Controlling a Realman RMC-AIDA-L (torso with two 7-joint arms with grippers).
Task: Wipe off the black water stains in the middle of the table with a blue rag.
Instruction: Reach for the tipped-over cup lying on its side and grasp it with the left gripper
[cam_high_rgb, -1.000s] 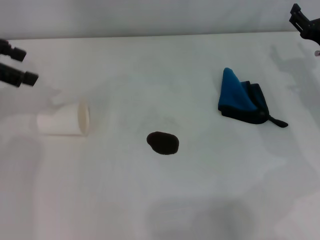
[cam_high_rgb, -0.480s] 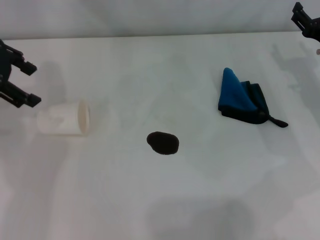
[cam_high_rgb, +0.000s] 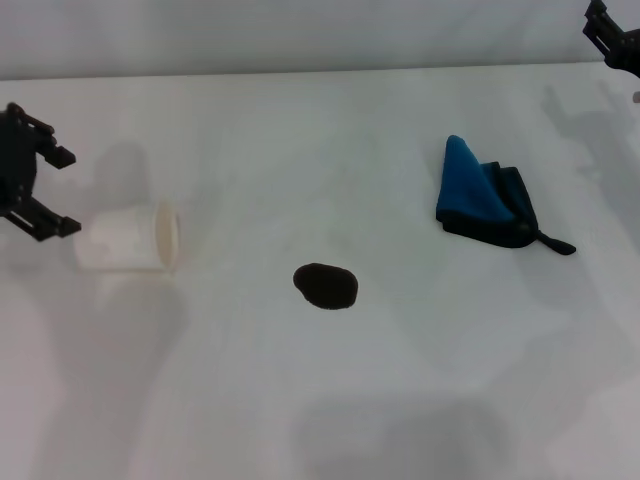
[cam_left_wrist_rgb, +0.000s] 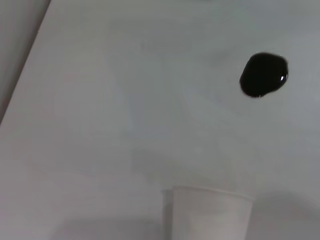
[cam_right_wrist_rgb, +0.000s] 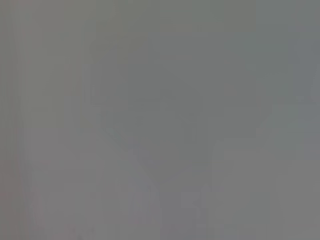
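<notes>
One stain (cam_high_rgb: 325, 287) sits mid-table (cam_high_rgb: 330, 400), rag (cam_high_rgb: 485, 198) to its right, while my left claw (cam_high_rgb: 55, 192) gapes empty beside the cup (cam_high_rgb: 130, 238).

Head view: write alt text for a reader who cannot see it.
A glossy black water stain sits mid-table, with a folded blue rag to its right and a tipped white paper cup to its left. The open left gripper hovers beside the cup; the right gripper stays at the far corner.
</notes>
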